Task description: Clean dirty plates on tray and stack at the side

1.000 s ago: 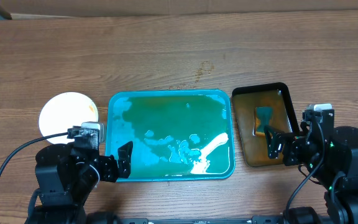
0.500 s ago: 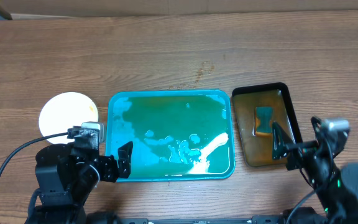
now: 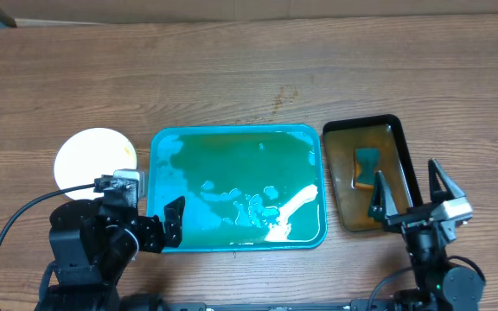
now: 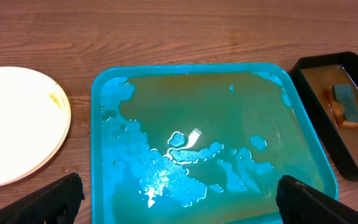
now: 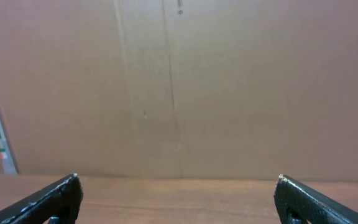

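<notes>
Zero dishes on the teal tray (image 3: pixel 232 155): I see only puddles of water and foam, nothing round.
Plates (image 3: pixel 92 159): one round pale shape sits on the table (image 3: pixel 232 69) just left of the teal tray, apart from its rim. From above I cannot count the layers, so I cannot say if all three are there.
Top plate surface: mostly clean in the left wrist view, with a small yellow-brown smear (image 4: pixel 55 99) near the edge facing the teal tray.
Sponge (image 3: pixel 367 167): it lies in the black tray (image 3: pixel 361 122) of brownish water, right of the teal tray, with nothing gripping it.
Left gripper (image 4: pixel 179 183): the fingers are wide apart and empty, hanging over the teal tray's near edge.
Right gripper (image 3: pixel 405 173): the fingers are spread and empty, lifted at the black tray's near end. Its own camera shows only a cardboard wall (image 5: pixel 179 87) and a strip of wooden table.
Progress (my judgement): washing and stacking look finished, or very nearly.
Left to do: possibly wipe that smear, and confirm the plate count.
</notes>
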You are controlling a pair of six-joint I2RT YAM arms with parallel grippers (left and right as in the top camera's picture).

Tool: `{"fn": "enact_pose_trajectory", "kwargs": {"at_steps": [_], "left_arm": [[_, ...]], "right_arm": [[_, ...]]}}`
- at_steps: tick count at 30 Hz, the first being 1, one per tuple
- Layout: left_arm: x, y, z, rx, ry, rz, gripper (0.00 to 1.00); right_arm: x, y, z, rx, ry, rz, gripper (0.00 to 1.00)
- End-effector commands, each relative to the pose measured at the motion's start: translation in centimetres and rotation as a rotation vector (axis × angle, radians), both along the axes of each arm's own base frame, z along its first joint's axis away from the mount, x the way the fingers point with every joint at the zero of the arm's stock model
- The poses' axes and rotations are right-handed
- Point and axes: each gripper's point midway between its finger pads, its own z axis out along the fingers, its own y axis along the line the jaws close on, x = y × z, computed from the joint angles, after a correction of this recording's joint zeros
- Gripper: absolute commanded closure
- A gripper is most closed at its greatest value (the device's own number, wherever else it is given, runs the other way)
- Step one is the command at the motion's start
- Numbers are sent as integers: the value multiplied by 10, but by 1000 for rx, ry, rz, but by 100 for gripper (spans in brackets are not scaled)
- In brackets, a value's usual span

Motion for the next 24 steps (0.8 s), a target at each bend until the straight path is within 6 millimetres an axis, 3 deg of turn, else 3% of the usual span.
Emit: {"fn": "enact_pose_trajectory", "kwargs": {"at_steps": [1, 6, 24], "left_arm": [[0, -1, 0, -18, 1, 4, 0], [0, -1, 0, -18, 1, 4, 0], [0, -1, 0, -18, 1, 4, 0]], "right_arm": [[7, -4, -27, -15, 54, -26, 0], [11, 7, -87, -87, 291, 35, 0], [11, 8, -85, -84, 279, 38, 0]]}}
